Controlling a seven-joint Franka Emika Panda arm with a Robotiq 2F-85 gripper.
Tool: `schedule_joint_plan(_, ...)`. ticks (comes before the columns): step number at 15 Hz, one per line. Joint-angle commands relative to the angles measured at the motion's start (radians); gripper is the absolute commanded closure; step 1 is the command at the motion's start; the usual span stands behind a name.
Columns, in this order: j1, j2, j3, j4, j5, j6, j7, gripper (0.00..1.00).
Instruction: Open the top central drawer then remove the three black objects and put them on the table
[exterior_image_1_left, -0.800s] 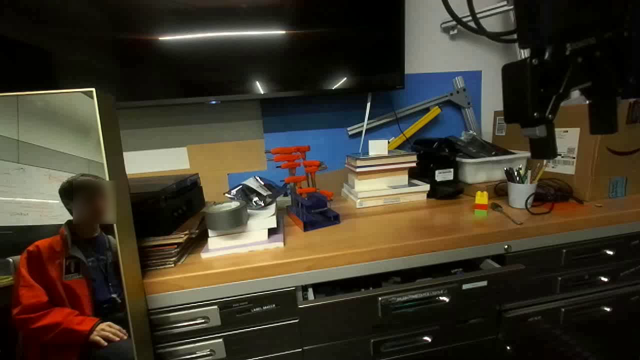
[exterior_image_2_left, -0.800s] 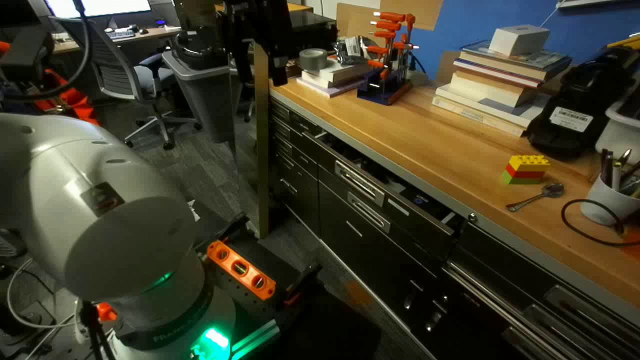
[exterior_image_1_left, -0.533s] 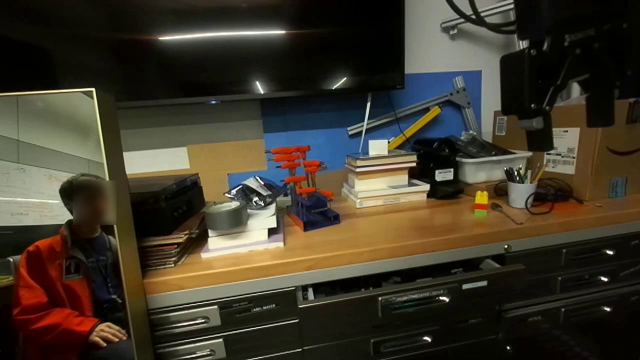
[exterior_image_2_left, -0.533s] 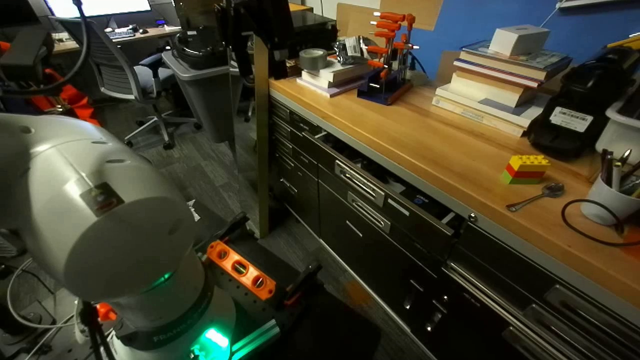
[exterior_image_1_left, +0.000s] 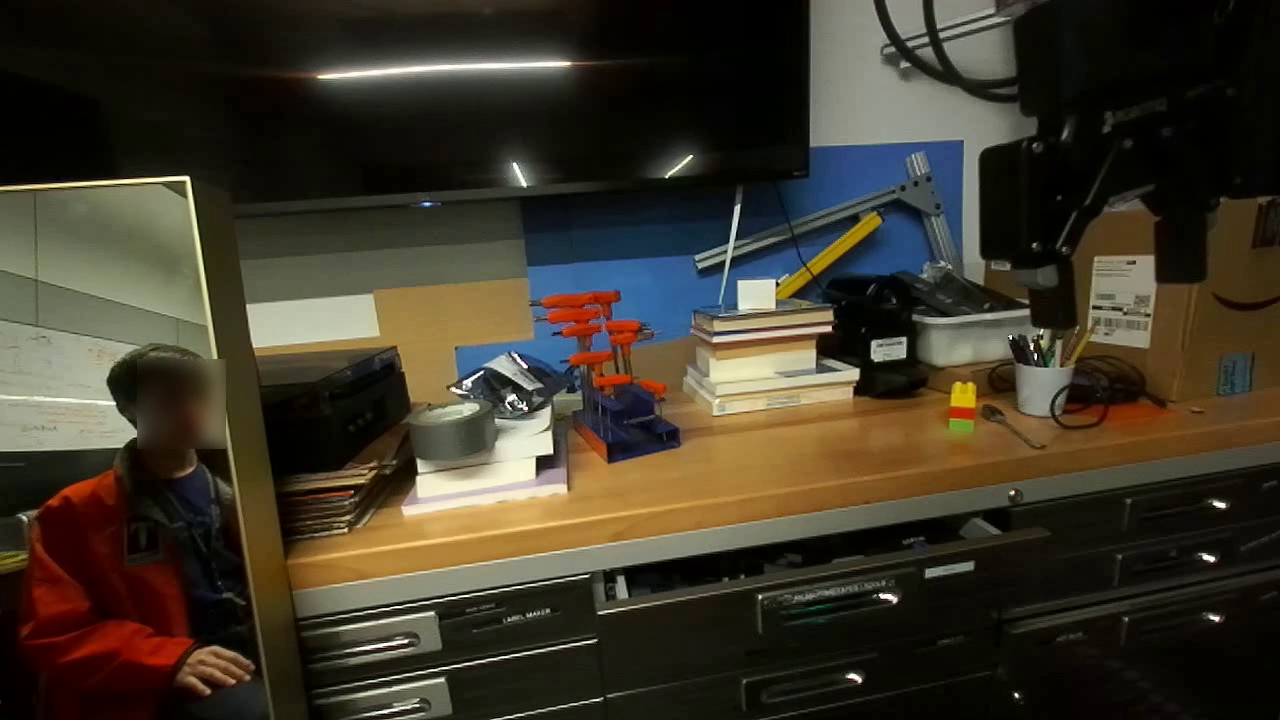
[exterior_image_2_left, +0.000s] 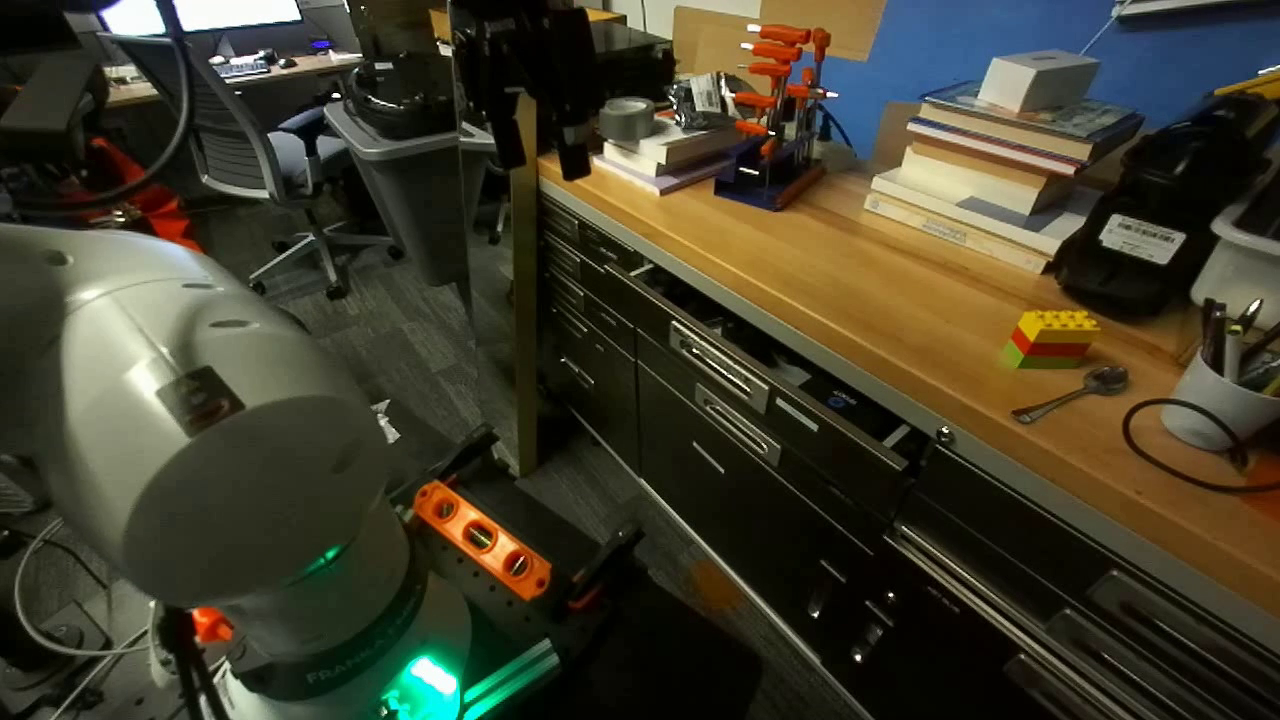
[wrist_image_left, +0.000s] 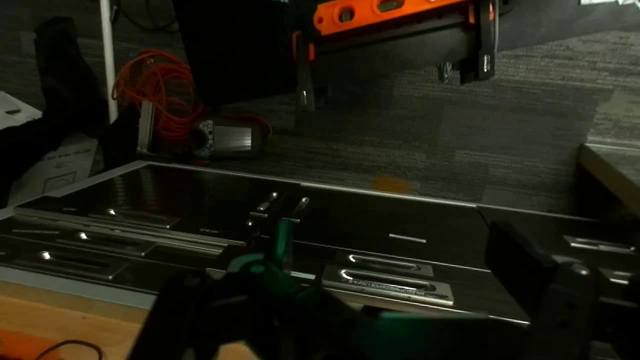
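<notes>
1. Your fingers (exterior_image_1_left: 1052, 300) are released, standing well apart in all three views.
2. The gripper (exterior_image_1_left: 1117, 284) hangs in midair. From it, in an exterior view, take your clock.
3. At half past seven, the top drawer (exterior_image_1_left: 700, 630) stands partway out (its labelled handle (wrist_image_left: 390, 289) shows between your fingers in the wrist view).
4. Dark shapes (exterior_image_1_left: 790, 562) lie inside that drawer, too dim for you to count or name.
5. On the table (exterior_image_1_left: 800, 470) above it, you have a white cup (exterior_image_1_left: 1043, 392) and a spoon (exterior_image_1_left: 1017, 428) at seven o'clock, toy blocks (exterior_image_1_left: 961, 408) near eight and stacked books (exterior_image_1_left: 757, 360) at half past eight.
</notes>
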Motion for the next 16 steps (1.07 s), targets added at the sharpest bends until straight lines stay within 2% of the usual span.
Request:
schedule_joint_plan(1,-0.065,0.06,0.007,-0.016,-0.005,0.134,0.142,0.0)
schedule_joint_plan(8,-0.185,0.33,0.026,-0.001,0.001,0.37,0.468,0.0)
schedule_joint_plan(12,-0.202,0.5,0.001,0.011,0.003,0.507,0.672,0.0)
schedule_joint_plan(16,-0.181,0.615,-0.041,0.009,0.039,0.628,0.848,0.0)
